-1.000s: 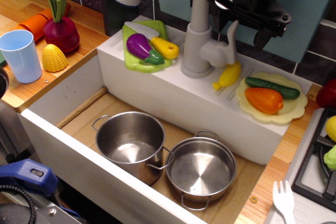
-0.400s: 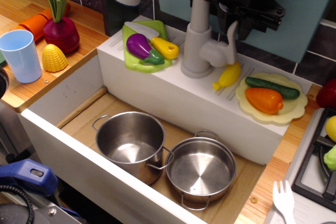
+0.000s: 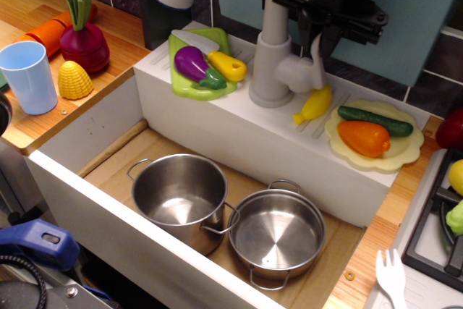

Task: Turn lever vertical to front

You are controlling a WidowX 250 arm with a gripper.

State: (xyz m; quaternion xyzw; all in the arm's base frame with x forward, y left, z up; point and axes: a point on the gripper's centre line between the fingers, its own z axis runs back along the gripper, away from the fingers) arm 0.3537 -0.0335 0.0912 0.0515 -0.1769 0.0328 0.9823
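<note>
Observation.image — one lever (image 3: 315,59), two steel pots (image 3: 181,195), one end effector (image 3: 319,29).

The scene is evenly and fairly brightly lit, with soft light from above. Bright highlights glint inside the two steel pots (image 3: 181,197) and (image 3: 277,233), which mirror their own walls. Shadows are mild: a dim band lies under the sink ledge (image 3: 239,132), and the bottom left corner falls dark. The black gripper (image 3: 325,37) at the top reads as a dense, low-detail mass. Focus is slightly soft overall, with colours saturated and some grain in the dark areas.
</note>
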